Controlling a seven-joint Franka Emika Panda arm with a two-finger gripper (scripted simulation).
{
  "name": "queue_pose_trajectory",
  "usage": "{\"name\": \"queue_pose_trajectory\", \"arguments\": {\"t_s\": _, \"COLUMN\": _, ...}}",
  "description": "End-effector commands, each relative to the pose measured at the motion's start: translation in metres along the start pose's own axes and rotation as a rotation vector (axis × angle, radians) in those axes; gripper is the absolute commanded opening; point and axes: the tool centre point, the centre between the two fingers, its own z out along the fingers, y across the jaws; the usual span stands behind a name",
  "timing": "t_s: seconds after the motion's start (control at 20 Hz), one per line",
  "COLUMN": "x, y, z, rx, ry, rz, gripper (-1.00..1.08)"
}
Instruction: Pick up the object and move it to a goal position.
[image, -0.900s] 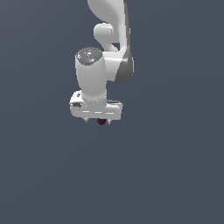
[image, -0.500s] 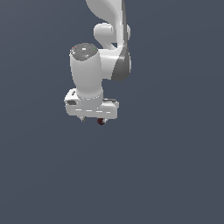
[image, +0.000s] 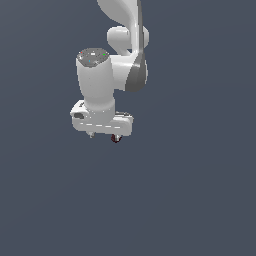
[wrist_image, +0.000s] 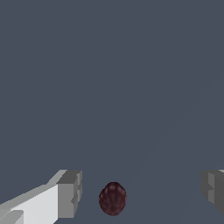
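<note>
pincer (wrist_image: 139, 192): spread wide, both fingers clear of the lump
object (wrist_image: 113, 198): tiny dark red lump between the fingers, nearer one, untouched
desk (image: 200, 200): plain grey, no edges visible

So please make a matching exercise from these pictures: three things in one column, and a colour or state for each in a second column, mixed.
Column 1:
1. lump
2. gripper
3. arm

Column 2:
A. white, with a grey joint
B. dark red, roundish
C. open, one finger on each side of the lump, not touching it

Pairs: 1-B, 2-C, 3-A
</note>
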Motion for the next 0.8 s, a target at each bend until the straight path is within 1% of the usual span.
{"name": "queue_pose_trajectory", "arguments": {"t_s": 0.0, "x": -0.003, "y": -0.001, "z": 0.004, "rx": 0.002, "ry": -0.003, "rz": 0.021, "gripper": 1.0}}
{"name": "queue_pose_trajectory", "arguments": {"t_s": 0.35, "x": -0.02, "y": -0.006, "z": 0.023, "rx": 0.011, "ry": -0.017, "rz": 0.134, "gripper": 1.0}}
{"name": "queue_pose_trajectory", "arguments": {"t_s": 0.75, "x": -0.055, "y": -0.012, "z": 0.057, "rx": 0.018, "ry": -0.043, "rz": 0.347, "gripper": 1.0}}
